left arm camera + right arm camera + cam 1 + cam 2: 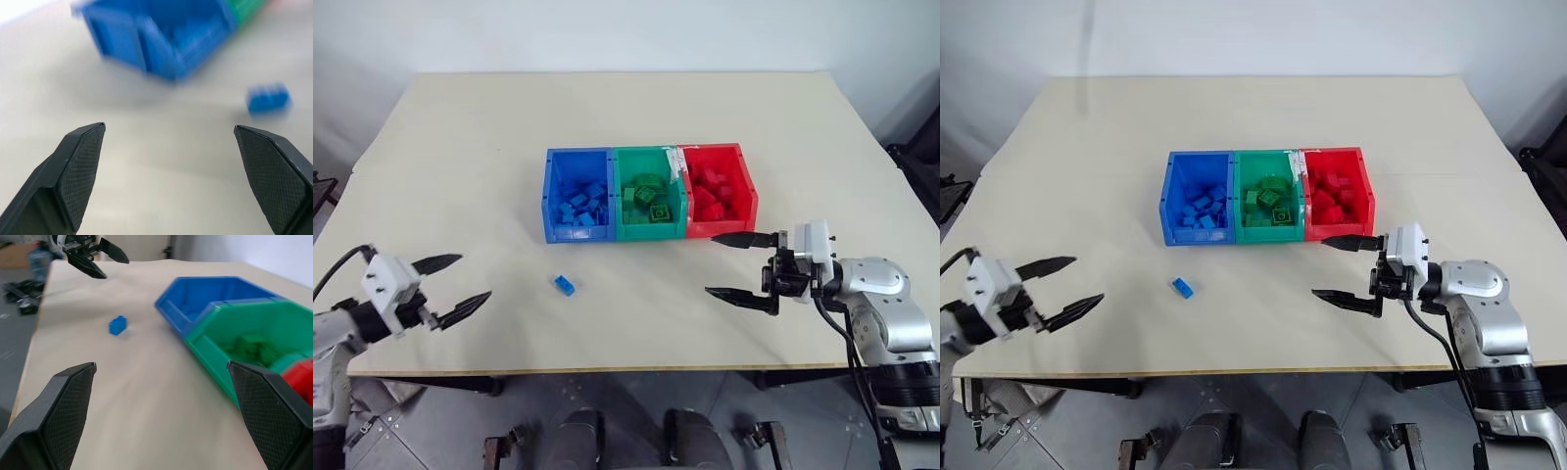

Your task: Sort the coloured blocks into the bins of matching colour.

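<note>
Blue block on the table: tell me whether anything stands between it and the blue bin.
Nothing visible does. The blue block lies alone on bare table just in front of the blue bin, with open tabletop between them.

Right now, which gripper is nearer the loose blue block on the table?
Left. The left gripper sits open beside the blue block; the right gripper, also open, is farther off on the other side.

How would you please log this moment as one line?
left gripper: open, empty | right gripper: open, empty | blue block: loose on table, outside bins | stage: one block unsorted
</note>
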Robot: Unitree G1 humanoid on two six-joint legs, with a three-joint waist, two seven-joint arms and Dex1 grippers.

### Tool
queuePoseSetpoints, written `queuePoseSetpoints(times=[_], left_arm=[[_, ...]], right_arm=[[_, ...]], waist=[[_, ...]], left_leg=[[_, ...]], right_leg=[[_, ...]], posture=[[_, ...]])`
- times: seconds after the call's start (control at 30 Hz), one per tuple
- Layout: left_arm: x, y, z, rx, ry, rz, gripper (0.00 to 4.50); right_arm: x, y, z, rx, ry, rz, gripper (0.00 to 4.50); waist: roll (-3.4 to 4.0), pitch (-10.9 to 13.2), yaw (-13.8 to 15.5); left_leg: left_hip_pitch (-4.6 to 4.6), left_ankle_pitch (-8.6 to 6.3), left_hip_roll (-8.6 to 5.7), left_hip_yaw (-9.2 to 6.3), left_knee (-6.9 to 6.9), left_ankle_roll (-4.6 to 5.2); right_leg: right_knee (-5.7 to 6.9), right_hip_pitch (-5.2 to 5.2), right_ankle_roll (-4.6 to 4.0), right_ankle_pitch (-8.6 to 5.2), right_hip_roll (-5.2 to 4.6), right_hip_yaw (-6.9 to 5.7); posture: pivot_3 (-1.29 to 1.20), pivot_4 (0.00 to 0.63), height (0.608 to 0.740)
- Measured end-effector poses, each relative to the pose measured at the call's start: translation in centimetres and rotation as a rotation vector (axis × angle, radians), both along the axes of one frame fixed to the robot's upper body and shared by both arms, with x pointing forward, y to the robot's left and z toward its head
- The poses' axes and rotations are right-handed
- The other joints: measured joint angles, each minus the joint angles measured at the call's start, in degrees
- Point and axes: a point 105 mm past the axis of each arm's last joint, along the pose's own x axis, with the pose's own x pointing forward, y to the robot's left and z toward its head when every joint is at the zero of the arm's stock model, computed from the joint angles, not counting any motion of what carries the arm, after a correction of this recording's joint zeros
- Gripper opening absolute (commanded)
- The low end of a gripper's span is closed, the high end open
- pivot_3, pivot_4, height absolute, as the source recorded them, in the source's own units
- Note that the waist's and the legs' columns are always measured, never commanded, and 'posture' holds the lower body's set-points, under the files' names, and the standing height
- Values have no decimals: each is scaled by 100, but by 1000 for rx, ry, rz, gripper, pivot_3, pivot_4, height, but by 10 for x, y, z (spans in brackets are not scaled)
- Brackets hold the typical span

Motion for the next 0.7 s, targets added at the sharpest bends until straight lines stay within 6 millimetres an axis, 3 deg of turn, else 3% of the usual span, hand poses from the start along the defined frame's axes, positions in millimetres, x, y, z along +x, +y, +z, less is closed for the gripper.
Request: queuePoseSetpoints(times=[0.07, 0.13, 0.27, 0.47, 0.57, 0.7], left_arm=[[-6, 5, 3, 12, -11, 6, 4481], [-17, -4, 0, 44, 37, -41, 4481], [-23, -42, -13, 54, 122, -184, 4481], [8, -91, -1, 92, 56, -327, 4481], [26, -101, 13, 125, 13, -382, 4481], [37, -112, -1, 193, 78, -485, 4481]], right_arm=[[0, 5, -7, -15, 25, 42, 4500], [-2, 7, -12, -40, 38, 91, 4500], [-2, 5, -17, -62, 38, 99, 4500], [-13, -15, -30, -106, 92, 46, 4500], [-20, -19, -35, -119, 108, 37, 4500], [-26, -25, -36, -129, 119, 2, 4500]], waist=[[0, 0, 67], [0, 0, 31], [1, 1, 37], [1, 0, 120], [1, 0, 87], [3, -1, 23]], left_leg=[[0, -3, 3, -2, 0, -5], [2, -6, 5, 1, -7, -5], [1, -7, 8, 0, -8, -7], [0, -6, 2, 5, -1, -6], [1, -5, 4, 12, 1, -6], [2, -6, 1, 27, -5, -6]], right_leg=[[1, -2, -7, 0, 1, -2], [-3, -2, -11, 3, 1, -1], [-4, -4, -11, 3, 4, -3], [9, -3, -11, 3, 9, -7], [25, -2, -10, 4, 14, -8], [20, -5, -10, 4, 22, -9]], posture=[[0, 150, 740], [0, 150, 740], [0, 150, 740], [0, 150, 740], [0, 150, 740], [0, 150, 740]])
